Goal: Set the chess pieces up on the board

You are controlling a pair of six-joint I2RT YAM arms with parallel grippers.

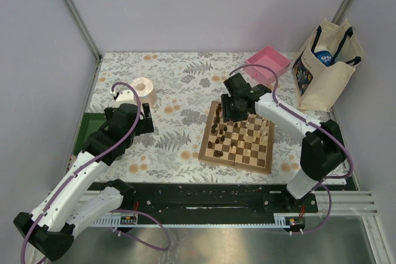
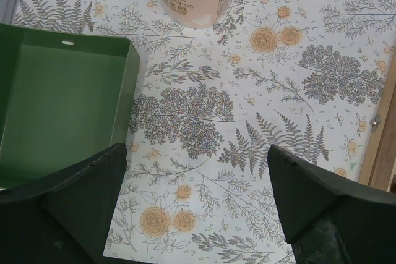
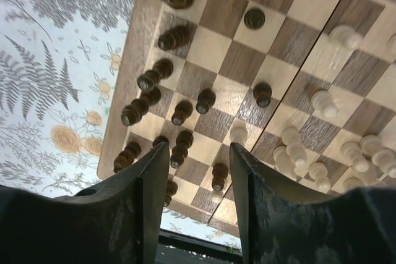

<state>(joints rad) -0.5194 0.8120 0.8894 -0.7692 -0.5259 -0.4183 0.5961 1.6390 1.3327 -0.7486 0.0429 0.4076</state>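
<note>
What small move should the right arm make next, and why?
Probably lower the right arm a little. Its jaws stand open and empty above dark pieces crowded near the edge of the board, so descending would bring one between them.

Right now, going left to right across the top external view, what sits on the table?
Green tray → toilet roll → chessboard → pink tray → tote bag.
</note>
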